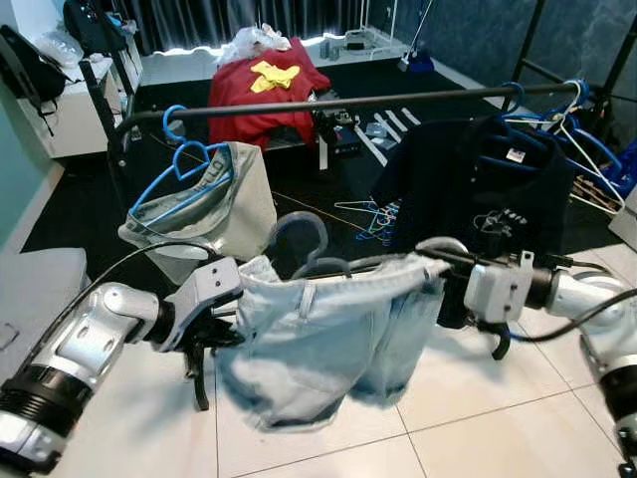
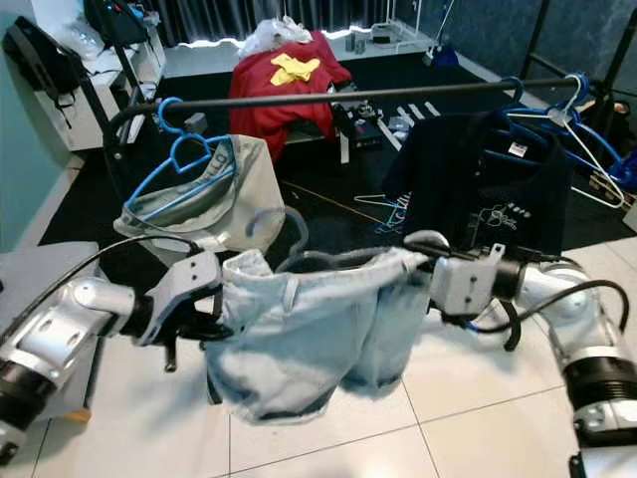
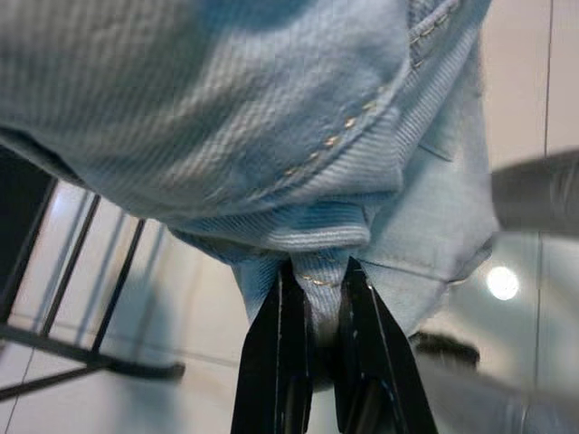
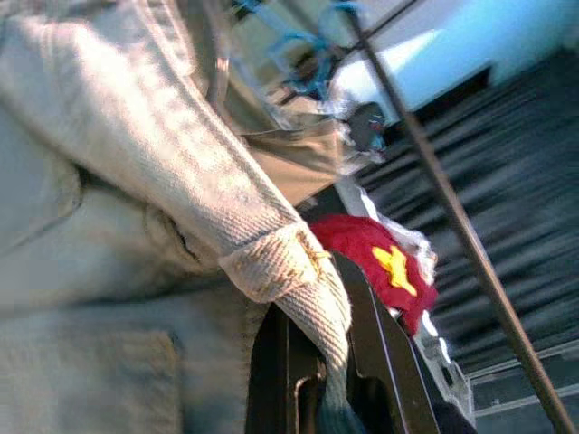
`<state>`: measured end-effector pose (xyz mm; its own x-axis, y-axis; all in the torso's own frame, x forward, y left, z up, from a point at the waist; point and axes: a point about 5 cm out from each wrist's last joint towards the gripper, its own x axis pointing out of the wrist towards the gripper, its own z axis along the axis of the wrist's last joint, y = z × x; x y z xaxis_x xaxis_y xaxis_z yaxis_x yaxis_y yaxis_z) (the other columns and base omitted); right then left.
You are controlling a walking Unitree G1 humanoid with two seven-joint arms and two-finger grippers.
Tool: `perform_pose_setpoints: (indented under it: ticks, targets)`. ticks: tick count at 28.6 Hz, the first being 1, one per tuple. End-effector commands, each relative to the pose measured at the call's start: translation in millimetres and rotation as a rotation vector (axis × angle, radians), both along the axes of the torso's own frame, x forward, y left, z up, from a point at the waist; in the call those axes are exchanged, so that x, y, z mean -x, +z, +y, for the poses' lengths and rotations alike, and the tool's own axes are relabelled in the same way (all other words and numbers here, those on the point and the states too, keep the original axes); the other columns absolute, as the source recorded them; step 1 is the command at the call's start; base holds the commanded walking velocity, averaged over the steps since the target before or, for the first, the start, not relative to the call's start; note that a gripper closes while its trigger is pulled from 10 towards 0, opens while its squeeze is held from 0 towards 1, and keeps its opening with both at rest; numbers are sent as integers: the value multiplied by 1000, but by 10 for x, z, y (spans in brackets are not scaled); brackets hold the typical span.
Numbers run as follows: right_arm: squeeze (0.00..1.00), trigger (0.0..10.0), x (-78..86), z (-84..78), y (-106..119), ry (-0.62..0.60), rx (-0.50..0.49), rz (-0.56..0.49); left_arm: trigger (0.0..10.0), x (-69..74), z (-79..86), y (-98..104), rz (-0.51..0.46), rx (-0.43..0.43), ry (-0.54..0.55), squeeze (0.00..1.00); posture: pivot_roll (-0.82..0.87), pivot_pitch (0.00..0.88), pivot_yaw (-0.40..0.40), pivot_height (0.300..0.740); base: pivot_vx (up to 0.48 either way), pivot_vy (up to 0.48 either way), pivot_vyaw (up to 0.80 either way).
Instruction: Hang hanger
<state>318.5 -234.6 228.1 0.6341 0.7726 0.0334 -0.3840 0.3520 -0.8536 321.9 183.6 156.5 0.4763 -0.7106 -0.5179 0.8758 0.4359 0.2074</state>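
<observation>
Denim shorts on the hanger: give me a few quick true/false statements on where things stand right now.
1. Both end effectors pinch the denim shorts, left end effector at one waistband end, right end effector at the other. True.
2. The hanger's hook is already over the rail. False: it sits below the rail, in front of it.
3. A grey garment hangs on a blue hanger on the rail. True.
4. The dark shirt lies on the floor. False: it hangs on the rail.

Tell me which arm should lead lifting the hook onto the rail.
Neither alone: left gripper and right gripper each pinch an end of the denim shorts, the hanger hook midway below the rail. Raise both.
</observation>
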Motion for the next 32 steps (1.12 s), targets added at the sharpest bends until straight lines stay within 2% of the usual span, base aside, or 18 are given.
perform_pose_setpoints:
  ticks: [1, 2, 3, 4, 5, 7, 8, 10, 12, 14, 16, 18, 20, 22, 27, 28, 31, 32]
  targets:
    - [0, 0, -58, -68, 235, -74, -211, -75, 0, -72, 42, 40, -18, 72, 100, 0, -58, 68, 32, 740, 0, 0, 0]
    - [0, 0, -103, -122, 273, -132, -377, -71, 0, -127, -5, 106, -53, 185, 162, 0, -57, 67, 33, 740, 0, 0, 0]
    - [0, 0, -124, -154, 283, -159, -474, -63, 0, -155, -30, 144, -70, 254, 198, 0, -57, 66, 33, 740, 0, 0, 0]
    - [0, 0, -124, -154, 283, -159, -474, -63, 0, -155, -30, 144, -70, 254, 198, 0, -57, 66, 33, 740, 0, 0, 0]
    - [0, 0, -139, -181, 297, -175, -565, -57, 0, -172, -50, 170, -88, 304, 223, 0, -57, 66, 34, 740, 0, 0, 0]
    - [0, 0, -144, -194, 313, -179, -611, -57, 0, -161, -74, 183, -112, 304, 196, 0, -56, 64, 35, 740, 0, 0, 0]
    - [0, 0, -144, -195, 340, -171, -635, -64, 0, -113, -107, 172, -133, 245, 112, 0, -57, 61, 35, 740, 0, 0, 0]
    - [0, 0, -144, -195, 340, -171, -635, -64, 0, -113, -107, 172, -133, 245, 112, 0, -57, 61, 35, 740, 0, 0, 0]
    - [0, 0, -101, -74, 357, -92, -498, -73, 0, -28, -133, 95, -119, 100, -2, 0, -56, 55, 37, 740, 0, 0, 0]
    - [0, 0, -60, 51, 327, -20, -334, -72, 0, 17, -123, 32, -87, -4, -57, 0, -56, 52, 36, 740, 0, 0, 0]
    - [0, 0, -60, 51, 327, -20, -334, -72, 0, 17, -123, 32, -87, -4, -57, 0, -56, 52, 36, 740, 0, 0, 0]
    - [0, 0, -7, 181, 253, 55, -103, -66, 0, 52, -92, -10, -64, -96, -107, 0, -57, 50, 35, 740, 0, 0, 0]
    - [0, 0, 39, 290, 200, 129, 49, -47, 0, 93, -71, -31, -52, -173, -170, 0, -57, 50, 35, 740, 0, 0, 0]
    - [0, 0, 39, 290, 200, 129, 49, -47, 0, 93, -71, -31, -52, -173, -170, 0, -57, 50, 35, 740, 0, 0, 0]
    - [0, 0, 71, 375, 162, 190, 129, -21, 0, 113, -72, -35, -55, -219, -211, 0, -59, 50, 36, 740, 0, 0, 0]
    - [0, 0, 92, 441, 122, 237, 176, 2, 0, 114, -86, -36, -64, -246, -234, 0, -59, 53, 37, 740, 0, 0, 0]
    - [0, 0, 92, 441, 122, 237, 176, 2, 0, 114, -86, -36, -64, -246, -234, 0, -59, 53, 37, 740, 0, 0, 0]
    - [0, 0, 113, 513, 74, 286, 215, 27, 0, 105, -113, -29, -76, -262, -250, 0, -59, 56, 37, 740, 0, 0, 0]
